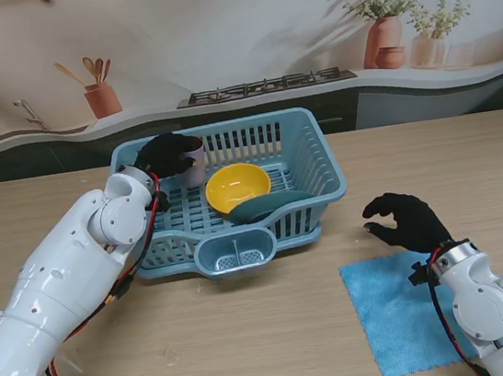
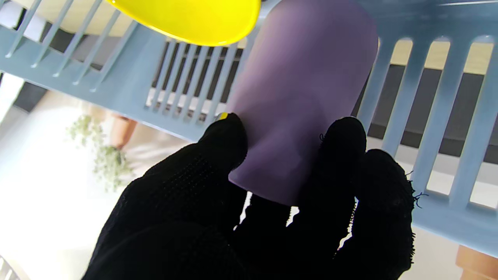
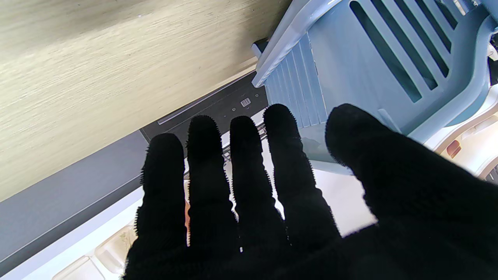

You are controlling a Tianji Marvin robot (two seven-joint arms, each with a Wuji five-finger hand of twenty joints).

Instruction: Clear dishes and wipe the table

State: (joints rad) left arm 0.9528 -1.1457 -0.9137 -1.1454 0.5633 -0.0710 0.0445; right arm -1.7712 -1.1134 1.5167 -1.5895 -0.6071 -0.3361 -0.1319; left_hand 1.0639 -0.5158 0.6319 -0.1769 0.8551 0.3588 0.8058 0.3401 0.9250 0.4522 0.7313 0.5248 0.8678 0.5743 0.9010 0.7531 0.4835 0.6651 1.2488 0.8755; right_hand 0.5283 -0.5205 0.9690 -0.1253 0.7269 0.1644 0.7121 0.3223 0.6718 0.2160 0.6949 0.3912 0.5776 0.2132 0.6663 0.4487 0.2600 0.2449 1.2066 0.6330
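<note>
Left hand (image 1: pixel 165 153): fingers (image 2: pixel 225 140) closing around one lilac cup (image 2: pixel 303 97), standing in the far-left corner of one blue dish rack (image 1: pixel 321 156). One yellow bowl (image 1: pixel 237 187) and one teal plate (image 1: pixel 268 206) lying beside it. Right hand (image 1: pixel 406 220): fingers half-curled, holding nothing, hovering beside one blue cloth (image 1: pixel 403 316) on the table (image 1: pixel 252 336).

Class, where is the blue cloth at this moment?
In the stand's view, the blue cloth lies flat on the table's right side, nearer to me than the dish rack, partly under the right hand.
</note>
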